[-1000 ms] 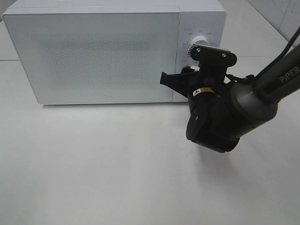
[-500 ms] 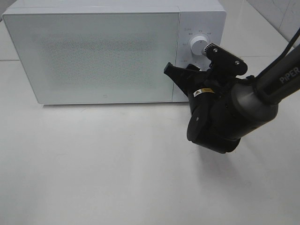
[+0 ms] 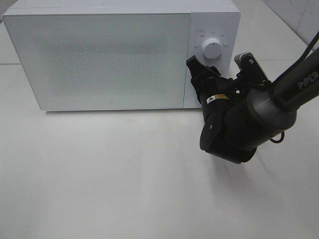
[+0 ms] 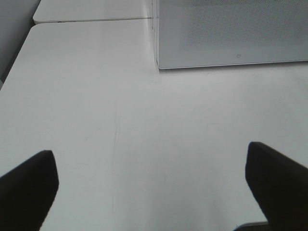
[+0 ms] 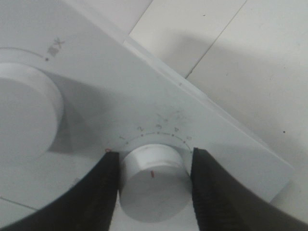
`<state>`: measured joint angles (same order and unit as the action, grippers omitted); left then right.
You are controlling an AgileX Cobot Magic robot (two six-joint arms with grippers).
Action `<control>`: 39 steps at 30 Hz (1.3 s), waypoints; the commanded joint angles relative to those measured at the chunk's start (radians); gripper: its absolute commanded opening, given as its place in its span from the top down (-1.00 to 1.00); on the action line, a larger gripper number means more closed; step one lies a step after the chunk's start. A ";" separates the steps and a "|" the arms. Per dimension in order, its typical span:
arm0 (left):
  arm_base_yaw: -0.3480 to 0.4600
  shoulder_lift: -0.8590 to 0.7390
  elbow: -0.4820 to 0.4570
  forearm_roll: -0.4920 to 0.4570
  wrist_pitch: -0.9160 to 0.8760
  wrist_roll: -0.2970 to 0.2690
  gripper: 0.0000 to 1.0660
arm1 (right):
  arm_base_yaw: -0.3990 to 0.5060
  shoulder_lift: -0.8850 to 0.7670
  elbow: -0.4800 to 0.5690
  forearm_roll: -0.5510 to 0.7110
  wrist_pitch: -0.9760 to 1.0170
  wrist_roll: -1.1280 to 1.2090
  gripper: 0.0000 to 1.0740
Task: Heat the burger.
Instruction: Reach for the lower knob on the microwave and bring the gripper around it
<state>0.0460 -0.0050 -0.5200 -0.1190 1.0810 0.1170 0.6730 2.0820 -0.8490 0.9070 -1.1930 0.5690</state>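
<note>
The burger is not in view in any frame. The white microwave [image 3: 99,55] stands at the back of the table with its door closed. My right gripper [image 3: 215,74] is at the control panel, below the upper knob [image 3: 212,47]. In the right wrist view my right gripper [image 5: 153,192] is shut on the lower dial knob [image 5: 151,185], one finger on each side. The knob's red mark points up towards the number scale. My left gripper [image 4: 151,192] is open and empty above the bare table, out of the exterior view.
The upper knob [image 5: 24,115] sits beside the gripped one on the panel. The microwave's front left corner [image 4: 159,62] shows in the left wrist view. The white table [image 3: 99,174] stretches in front. A table seam [image 4: 91,19] runs at the back.
My right wrist has rotated clockwise at the lower knob. Its camera mount swung from above the knob to the right, uncovering the upper knob.
</note>
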 commanded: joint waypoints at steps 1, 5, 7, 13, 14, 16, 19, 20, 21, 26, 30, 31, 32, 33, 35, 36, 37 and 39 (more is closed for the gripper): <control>-0.001 -0.018 0.004 -0.002 -0.009 0.000 -0.84 | -0.006 -0.008 -0.026 -0.088 -0.057 0.095 0.81; -0.001 -0.018 0.004 -0.002 -0.009 0.000 -0.84 | -0.006 -0.008 -0.026 -0.107 -0.024 0.234 0.81; -0.001 -0.018 0.004 -0.002 -0.009 0.000 -0.84 | -0.006 -0.008 -0.026 -0.111 -0.017 0.262 0.81; -0.001 -0.018 0.004 -0.002 -0.009 0.000 -0.84 | -0.006 -0.008 -0.026 -0.144 -0.015 0.469 0.81; -0.001 -0.018 0.004 -0.002 -0.009 0.000 -0.84 | -0.006 -0.008 -0.026 -0.147 -0.015 0.499 0.81; -0.001 -0.018 0.004 -0.002 -0.009 0.000 -0.84 | -0.006 -0.008 -0.026 -0.159 -0.015 0.549 0.81; -0.001 -0.018 0.004 -0.002 -0.009 0.000 -0.84 | -0.006 -0.008 -0.026 -0.165 -0.015 0.628 0.81; -0.001 -0.018 0.004 -0.002 -0.009 0.000 -0.84 | -0.006 -0.008 -0.026 -0.165 -0.015 0.628 0.81; -0.001 -0.018 0.004 -0.002 -0.009 0.000 -0.84 | -0.006 -0.008 -0.026 -0.173 -0.015 0.679 0.81; -0.001 -0.018 0.004 -0.002 -0.009 0.000 -0.84 | -0.006 -0.008 -0.026 -0.185 -0.024 0.805 0.80; -0.001 -0.018 0.004 -0.002 -0.009 0.000 -0.84 | -0.006 -0.008 -0.026 -0.193 -0.041 0.888 0.80; -0.001 -0.018 0.004 -0.002 -0.009 0.000 -0.84 | -0.006 -0.008 -0.026 -0.193 -0.041 0.888 0.80; -0.001 -0.018 0.004 -0.002 -0.009 0.000 -0.84 | -0.006 -0.008 -0.026 -0.198 -0.046 0.908 0.80; -0.001 -0.018 0.004 -0.002 -0.009 0.000 -0.84 | -0.006 -0.008 -0.026 -0.198 -0.046 0.908 0.80; -0.001 -0.018 0.004 -0.002 -0.009 0.000 -0.84 | -0.006 -0.008 -0.026 -0.207 -0.046 0.961 0.80; -0.001 -0.018 0.004 -0.002 -0.009 0.000 -0.84 | -0.006 -0.008 -0.026 -0.207 -0.046 0.961 0.80; -0.001 -0.018 0.004 -0.002 -0.009 0.000 -0.84 | -0.006 -0.008 -0.026 -0.208 -0.046 0.968 0.80; -0.001 -0.018 0.004 -0.002 -0.009 0.000 -0.84 | -0.006 -0.008 -0.026 -0.208 -0.046 0.965 0.80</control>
<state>0.0460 -0.0050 -0.5200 -0.1190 1.0810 0.1170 0.6670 2.0870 -0.8410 0.8760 -1.1760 1.5200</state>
